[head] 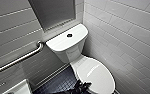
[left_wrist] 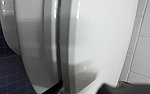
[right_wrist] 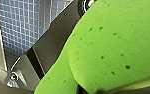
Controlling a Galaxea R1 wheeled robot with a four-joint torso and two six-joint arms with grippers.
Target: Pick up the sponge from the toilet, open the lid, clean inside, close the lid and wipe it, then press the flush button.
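Sponge (right_wrist: 111, 45) looks gripped in right jaws. Left jaws sit at the closed lid's (head: 97, 72) front rim; their state I can't tell. Hook under lid only, not seat (left_wrist: 49, 50), and swing it up toward tank (head: 66, 41).

Your left gripper (head: 82, 87) shows at the lower edge of the head view as a dark cluster, poised at the front left edge of the lid (head: 97, 75). You cannot tell whether it touches the lid. In the left wrist view a dark part of it sits just beside the lid's rim. Your right gripper (right_wrist: 87, 89) is clamped on the sponge (right_wrist: 116, 45), which bulges up close against the wrist's dark plate (right_wrist: 41, 60).
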